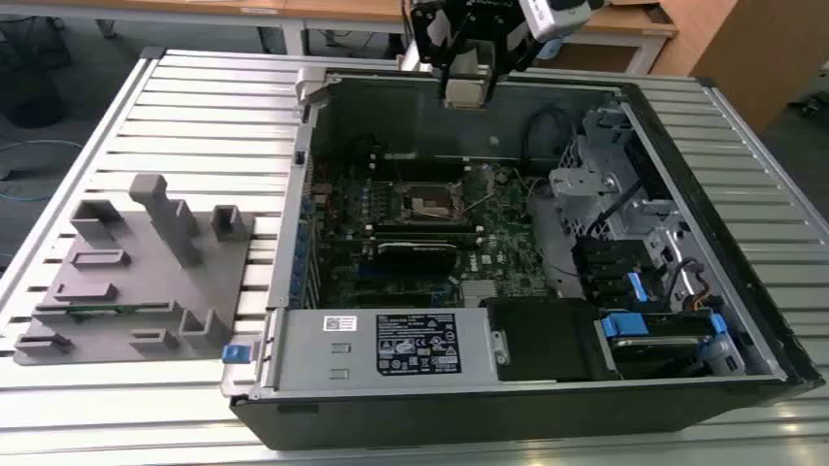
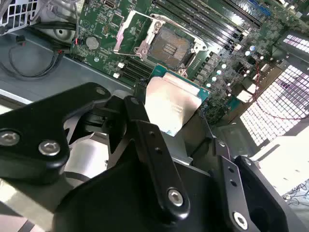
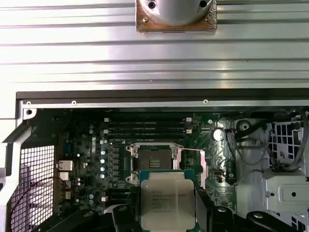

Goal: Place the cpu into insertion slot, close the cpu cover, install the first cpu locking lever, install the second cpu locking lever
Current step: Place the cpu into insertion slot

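First wrist view: fingers (image 3: pixel 126 218) tight on cpu (image 3: pixel 167 200), insertion slot (image 3: pixel 153 159) uncovered inside computer case (image 3: pixel 145 95).

cpu (image 2: pixel 174 101) edges (lower ones) behind claw (image 2: pixel 170 123)

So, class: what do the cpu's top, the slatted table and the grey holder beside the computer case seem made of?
The cpu top: dull silver-grey metal, by its soft sheen. The table: likely aluminium, pale ribbed slats with bright streaky reflections. The grey holder: probably matte plastic, uniform grey, no gloss.
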